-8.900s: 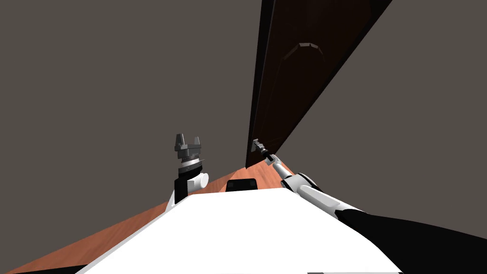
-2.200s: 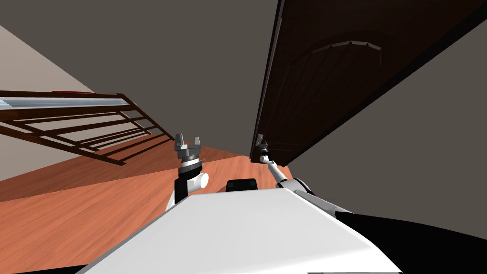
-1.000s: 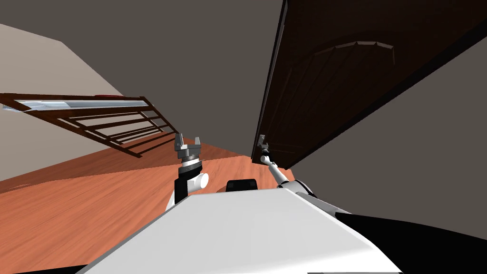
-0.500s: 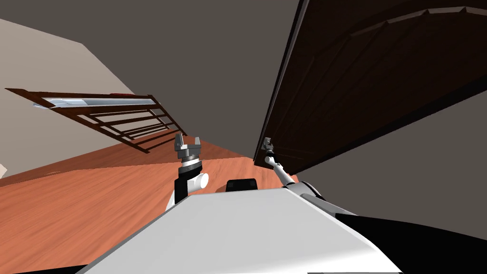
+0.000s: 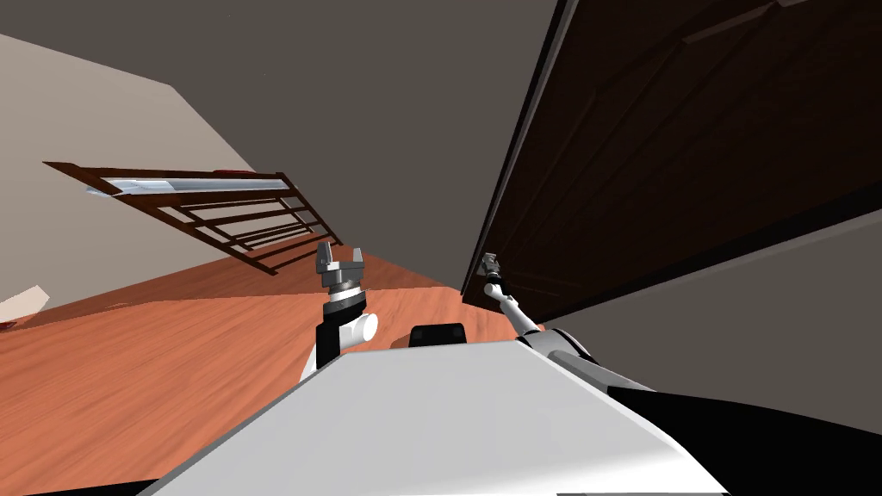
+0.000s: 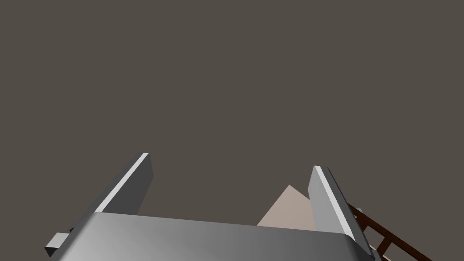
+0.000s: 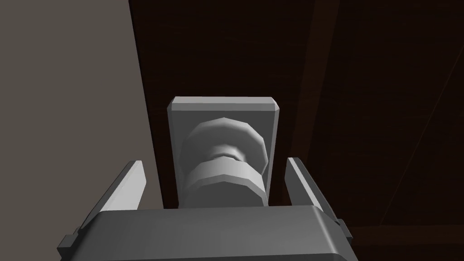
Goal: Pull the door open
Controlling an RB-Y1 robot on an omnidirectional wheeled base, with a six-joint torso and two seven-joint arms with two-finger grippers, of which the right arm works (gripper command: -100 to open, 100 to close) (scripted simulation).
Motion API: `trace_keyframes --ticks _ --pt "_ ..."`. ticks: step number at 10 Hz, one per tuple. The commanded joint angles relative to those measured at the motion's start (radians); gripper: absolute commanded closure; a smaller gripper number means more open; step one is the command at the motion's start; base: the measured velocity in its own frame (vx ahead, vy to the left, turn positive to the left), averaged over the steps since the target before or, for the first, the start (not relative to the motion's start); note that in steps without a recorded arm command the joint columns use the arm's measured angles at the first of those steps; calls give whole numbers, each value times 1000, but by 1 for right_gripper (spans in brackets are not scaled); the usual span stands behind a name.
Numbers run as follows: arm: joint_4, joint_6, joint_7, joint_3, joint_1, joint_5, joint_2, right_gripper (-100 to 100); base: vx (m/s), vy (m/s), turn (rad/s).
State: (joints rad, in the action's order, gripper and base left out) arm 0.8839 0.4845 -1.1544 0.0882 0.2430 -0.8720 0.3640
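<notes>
right gripper (image 7: 214,161) spread, straddling knob (image 7: 224,140) unclamped, probably hooking to pull | door (image 5: 689,146) ajar, 2 o'clock | left gripper (image 5: 339,257) spread, parked clear, 11 o'clock

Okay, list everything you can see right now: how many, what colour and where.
Door: one, dark brown, ahead on the right.
Knob: one, grey, on a grey plate near the door's edge.
Railing-like frame: one, dark brown with a pale bar, ahead on the left.
Floor: reddish-brown wood.
Walls: dark grey ahead, beige on the left.
White shape: one, far left by the floor; cannot tell what.
Left gripper: open, raised, holding nothing.
Right gripper: open, fingers either side of the knob.
</notes>
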Motion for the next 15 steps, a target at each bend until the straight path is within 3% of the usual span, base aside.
trace_keyframes --ticks 1,6,15 --pt "3 -3 5 0 -1 0 -2 100 -12 -2 -29" --pt "3 -3 5 0 -1 0 -2 100 -9 -2 1" --pt "63 -16 -103 108 -33 13 63 100 -224 -65 122"
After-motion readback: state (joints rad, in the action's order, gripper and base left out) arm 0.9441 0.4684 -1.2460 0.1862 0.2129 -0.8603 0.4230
